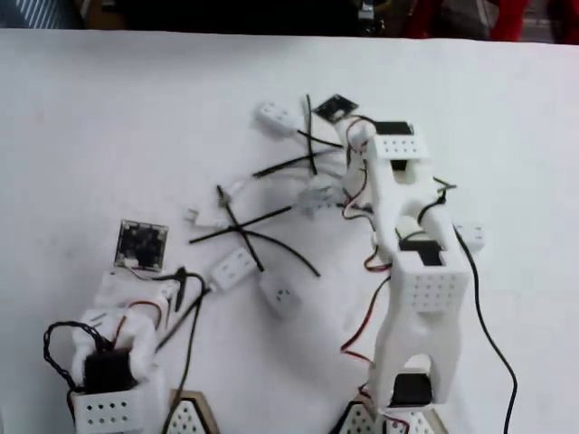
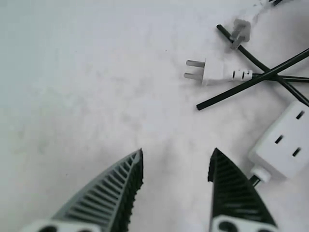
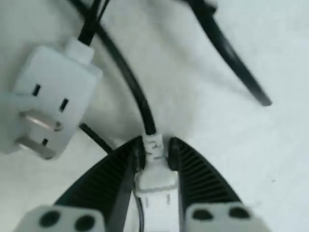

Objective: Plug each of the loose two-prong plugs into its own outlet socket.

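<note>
White table top (image 1: 109,108) carries everything, and a tangle of black cords (image 1: 242,228) lies about its middle. On the tangle's side toward the right arm, the right gripper (image 3: 154,145) has its fingers closed on the body of a white plug (image 3: 154,181), whose cord runs out ahead. Just beside it lies a socket block (image 3: 53,92); two metal prongs show at its face, but whether they sit in the slots cannot be told. On the tangle's other side the left gripper (image 2: 177,154) hangs with fingers wide apart and holds nothing. A loose plug (image 2: 217,72) lies flat at the tangle's edge, prongs bare, near a second socket block (image 2: 282,145) with empty slots. By this, no plug is surely seated, so nearly the whole task remains.
</note>
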Tool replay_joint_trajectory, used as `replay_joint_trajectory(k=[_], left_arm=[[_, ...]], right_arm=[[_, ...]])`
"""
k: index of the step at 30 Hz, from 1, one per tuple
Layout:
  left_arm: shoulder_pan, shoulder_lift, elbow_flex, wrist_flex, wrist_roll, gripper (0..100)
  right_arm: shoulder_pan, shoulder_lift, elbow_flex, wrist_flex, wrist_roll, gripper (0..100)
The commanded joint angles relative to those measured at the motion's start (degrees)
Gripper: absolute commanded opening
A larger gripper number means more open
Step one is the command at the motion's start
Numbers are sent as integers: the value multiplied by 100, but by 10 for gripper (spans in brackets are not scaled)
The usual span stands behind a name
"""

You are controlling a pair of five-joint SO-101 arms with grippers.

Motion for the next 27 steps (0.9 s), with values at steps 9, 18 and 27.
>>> replay_joint_trajectory(k=[9,18,27], left_arm=[[-31,-22,-141,-53,-70,230],[-31,-22,-141,-53,-70,230],[-31,-22,-141,-53,-70,230]], right_arm=[[-57,-1174,-668,1851,0,19],[-110,-2141,-273,2703,-9,19],[-734,-3811,2752,1798,-220,19]])
